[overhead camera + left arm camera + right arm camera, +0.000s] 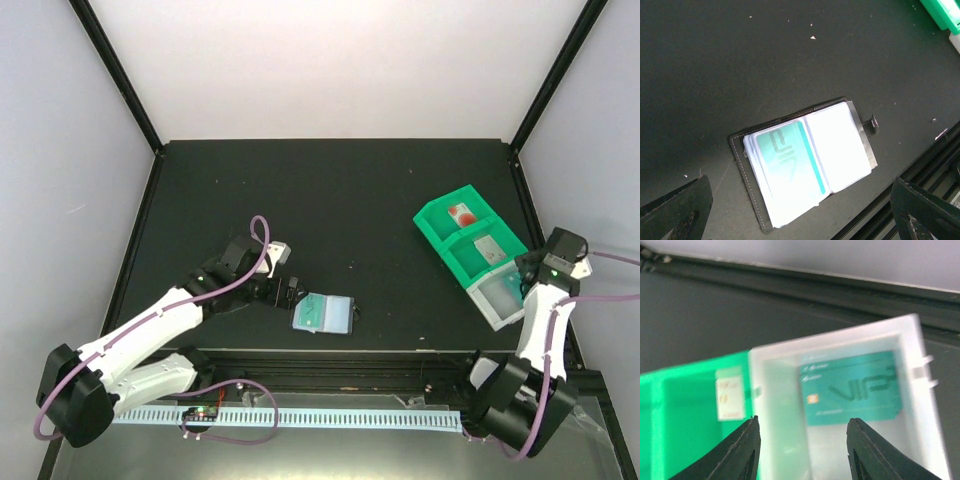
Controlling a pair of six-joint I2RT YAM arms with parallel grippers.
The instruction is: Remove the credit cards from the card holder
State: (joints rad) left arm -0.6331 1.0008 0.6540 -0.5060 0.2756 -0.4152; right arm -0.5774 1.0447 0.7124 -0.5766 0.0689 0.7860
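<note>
The card holder (325,313) (747,165) lies open near the table's front edge, black outside with pale sleeves. A teal credit card (790,162) sits in its left sleeve. My left gripper (291,291) (800,184) hovers just left of the holder, open wide, with one finger on each side and nothing held. My right gripper (521,284) (803,422) hangs open over the white end compartment (785,440) of the tray. A teal VIP credit card (852,387) lies flat in that compartment, free of the fingers.
The green compartment tray (432,215) stands at the right, running diagonally toward the front edge. A pale card (490,250) (730,392) lies in its middle compartment and a red-marked one (461,213) in the far one. Black frame posts rise at the back corners.
</note>
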